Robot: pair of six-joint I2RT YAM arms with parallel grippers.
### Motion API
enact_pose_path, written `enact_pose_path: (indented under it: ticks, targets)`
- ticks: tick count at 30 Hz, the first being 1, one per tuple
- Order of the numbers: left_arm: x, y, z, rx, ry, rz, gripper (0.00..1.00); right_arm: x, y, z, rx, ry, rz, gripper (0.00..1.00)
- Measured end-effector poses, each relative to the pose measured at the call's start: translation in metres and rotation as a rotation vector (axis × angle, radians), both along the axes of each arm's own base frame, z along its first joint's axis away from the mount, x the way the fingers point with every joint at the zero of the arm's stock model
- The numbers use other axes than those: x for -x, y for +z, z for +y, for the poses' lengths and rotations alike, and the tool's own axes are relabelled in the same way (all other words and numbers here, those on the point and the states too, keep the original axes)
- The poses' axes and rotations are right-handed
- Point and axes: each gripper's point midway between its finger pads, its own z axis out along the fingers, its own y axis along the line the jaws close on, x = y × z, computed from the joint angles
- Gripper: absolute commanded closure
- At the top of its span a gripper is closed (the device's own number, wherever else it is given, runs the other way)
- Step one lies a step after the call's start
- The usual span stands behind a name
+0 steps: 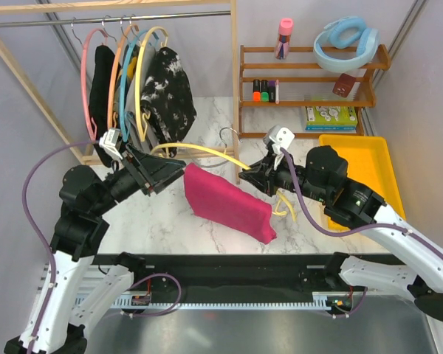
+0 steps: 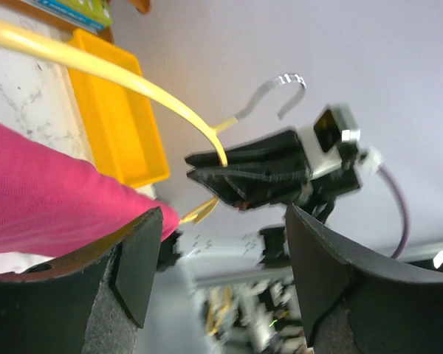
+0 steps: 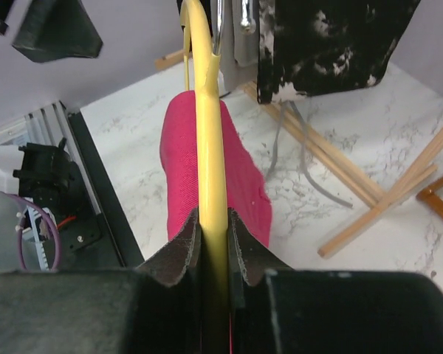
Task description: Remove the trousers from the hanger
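Top external view: the only print is on the green book [image 1: 331, 116] on the wooden shelf rack [image 1: 310, 68], and it is too small to read. The right gripper [image 1: 257, 175] is clamped tight on the hanger [image 1: 199, 150]; in the right wrist view its fingers [image 3: 179, 247] pinch the pale-yellow arm on both sides. The trousers [image 1: 229, 203] drape over that hanger between the two arms, sloping down from the left. Their lower right corner hangs near the front edge of the marble table [image 1: 155, 221]. The left gripper [image 1: 176, 171] stands wide open at the upper left edge of the trousers and holds nothing. In the left wrist view the pink cloth lies against one finger [image 2: 136, 258]. Bare marble lies left of the trousers. The yellow tray [image 1: 358, 147] sits to the right, behind the right arm.
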Motion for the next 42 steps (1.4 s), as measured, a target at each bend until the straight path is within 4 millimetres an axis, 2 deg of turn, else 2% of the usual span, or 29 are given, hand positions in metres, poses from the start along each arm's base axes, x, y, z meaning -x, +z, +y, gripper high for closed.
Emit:
enact_pose_path:
  ticks: [2,6,11,16,20,24,30,32,35,39,42]
  targets:
    - [-0.006,-0.001,0.005,0.071,0.056,0.078,0.25,0.002,0.007,0.002,-0.036,0.016,-0.027,1.00]
    - [-0.012,0.017,0.015,0.187,0.133,0.128,0.26,0.007,0.015,0.010,-0.077,0.060,-0.049,1.00]
    - [-0.029,0.035,0.014,0.235,0.166,0.154,0.29,0.015,0.021,0.018,-0.105,0.103,-0.060,1.00]
    - [-0.043,0.029,0.014,0.250,0.200,0.204,0.30,0.013,0.021,0.029,-0.112,0.101,-0.067,1.00]
    - [-0.048,0.026,0.014,0.261,0.220,0.232,0.30,0.012,0.010,0.050,-0.086,0.109,-0.068,1.00]
    - [-0.058,0.016,0.011,0.245,0.240,0.270,0.32,0.022,-0.006,0.069,-0.036,0.148,-0.073,1.00]
    - [-0.064,0.008,0.008,0.224,0.256,0.288,0.33,0.018,-0.006,0.068,0.001,0.116,-0.091,1.00]
    - [-0.062,0.013,0.009,0.206,0.254,0.252,0.34,0.017,-0.003,0.069,0.008,0.113,-0.099,1.00]
    - [-0.055,0.034,0.003,0.135,0.195,0.104,0.33,0.019,0.007,0.067,0.008,0.124,-0.113,1.00]
    - [-0.033,0.071,-0.011,0.042,0.048,-0.160,0.33,0.024,0.019,0.060,0.015,0.130,-0.118,1.00]
    - [-0.013,0.079,-0.020,-0.050,-0.069,-0.349,0.33,0.027,0.020,0.051,0.030,0.129,-0.106,1.00]
